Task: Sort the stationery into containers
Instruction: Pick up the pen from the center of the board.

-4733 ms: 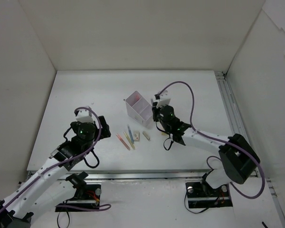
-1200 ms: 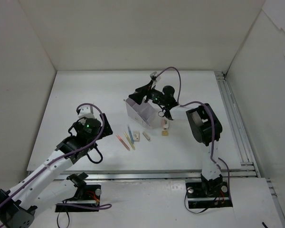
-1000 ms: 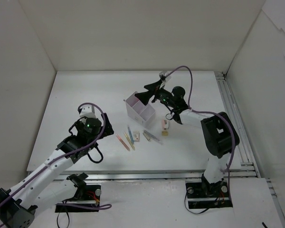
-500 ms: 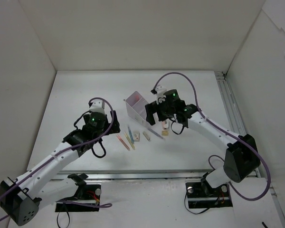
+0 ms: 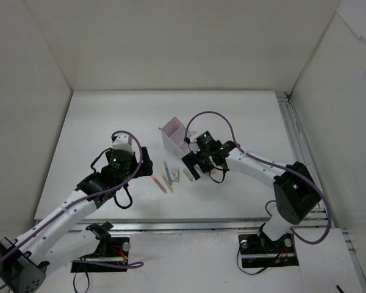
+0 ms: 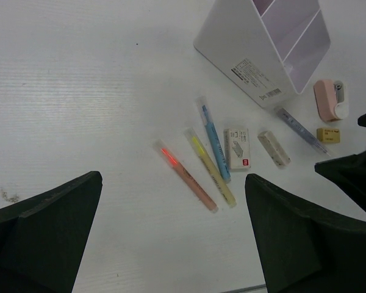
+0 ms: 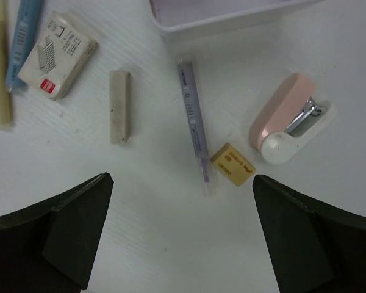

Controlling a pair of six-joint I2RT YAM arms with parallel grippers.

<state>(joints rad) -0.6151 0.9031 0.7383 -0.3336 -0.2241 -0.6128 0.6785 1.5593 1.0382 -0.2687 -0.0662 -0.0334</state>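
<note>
Pink, yellow and blue pens lie side by side on the white table. Beside them lie a white box of staples and an off-white eraser block. A purple pen and a tan eraser lie just in front of the lavender container. My left gripper hovers open above the pink pen. My right gripper hangs open over the purple pen's tip. Neither gripper holds anything.
A pink and white stapler-like item lies behind the tan eraser. White walls enclose the table on three sides. A metal rail runs along the right edge.
My right gripper has swung from beside the container to in front of it, over the purple pen. My left gripper has moved a little nearer the pens. The left stays open, and the right has opened.
</note>
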